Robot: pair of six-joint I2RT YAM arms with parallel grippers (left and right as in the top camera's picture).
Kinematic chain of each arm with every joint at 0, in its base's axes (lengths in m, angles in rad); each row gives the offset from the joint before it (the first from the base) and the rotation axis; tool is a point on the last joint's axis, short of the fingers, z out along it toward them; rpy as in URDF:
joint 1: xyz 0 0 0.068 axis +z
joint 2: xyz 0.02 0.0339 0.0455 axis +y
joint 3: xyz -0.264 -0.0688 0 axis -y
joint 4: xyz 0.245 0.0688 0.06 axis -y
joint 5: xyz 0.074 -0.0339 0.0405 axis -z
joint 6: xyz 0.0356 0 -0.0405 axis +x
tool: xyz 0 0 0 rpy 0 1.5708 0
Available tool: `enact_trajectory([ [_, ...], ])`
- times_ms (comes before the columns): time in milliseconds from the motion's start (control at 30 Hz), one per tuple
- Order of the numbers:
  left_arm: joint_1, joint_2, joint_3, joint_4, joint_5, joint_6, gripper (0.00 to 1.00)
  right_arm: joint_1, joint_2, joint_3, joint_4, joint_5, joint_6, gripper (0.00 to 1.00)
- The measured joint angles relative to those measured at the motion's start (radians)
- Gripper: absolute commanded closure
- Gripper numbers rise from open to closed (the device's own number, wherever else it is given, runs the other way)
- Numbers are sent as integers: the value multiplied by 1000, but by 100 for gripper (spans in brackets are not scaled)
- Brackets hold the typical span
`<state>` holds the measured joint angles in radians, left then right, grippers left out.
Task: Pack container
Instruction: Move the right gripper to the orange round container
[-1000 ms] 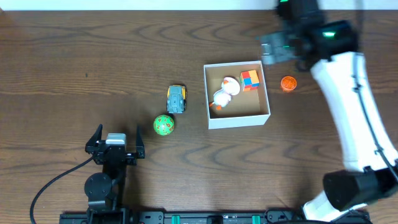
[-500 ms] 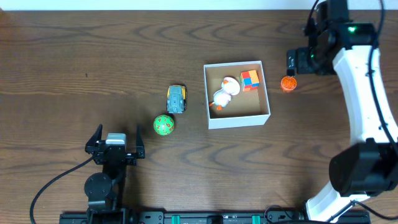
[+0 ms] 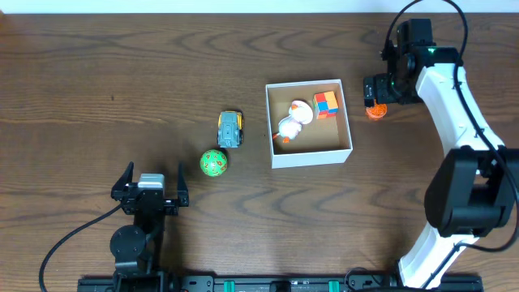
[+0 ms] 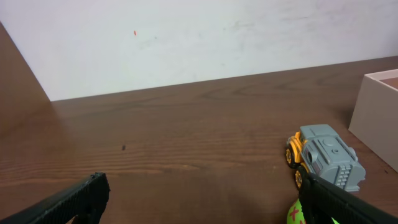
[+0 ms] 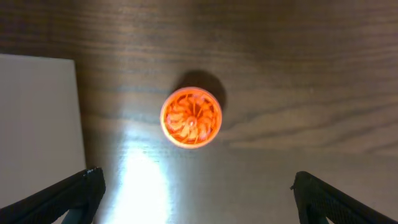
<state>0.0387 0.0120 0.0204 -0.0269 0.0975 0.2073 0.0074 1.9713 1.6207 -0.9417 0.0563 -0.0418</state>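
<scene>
One container [image 3: 312, 154], a square shallow white box with a tan-brown inside, is sitting open-topped on the counter [image 3: 97, 81], right of the middle and nearer the far edge than the near edge. Two toys are lying inside it: a white figure with orange parts [image 3: 293, 119] toward the centre, and a multicoloured block [image 3: 326, 103] against the far-right inner corner.

Just beside the container's right wall, toward the far-right corner of the counter, an orange disc [image 5: 191, 117] is lying flat on the wood, apart from the box. The right gripper [image 5: 197, 180] is hovering above this disc with its jaws spread wide. In the right wrist view the disc is showing between the two fingers [image 5: 81, 190], and neither one is touching it. The gripper is grasping nothing.

Left of the container, a grey-and-yellow toy truck [image 3: 230, 128] is standing near the left wall but apart from it. A green ball [image 3: 214, 162] is resting just beside the truck, on its near-left side.

Well apart from all of these, the left gripper [image 3: 154, 172] is sitting by the near edge, left of the middle, released and empty.
</scene>
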Motion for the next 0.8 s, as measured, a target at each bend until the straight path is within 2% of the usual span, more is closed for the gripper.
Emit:
enact_trajectory([
  [400,0,0,0,0,0,0,2,0,150,0,58,-5,-14,1],
  [800,0,0,0,0,0,0,2,0,168,-1,101,-5,-28,1],
])
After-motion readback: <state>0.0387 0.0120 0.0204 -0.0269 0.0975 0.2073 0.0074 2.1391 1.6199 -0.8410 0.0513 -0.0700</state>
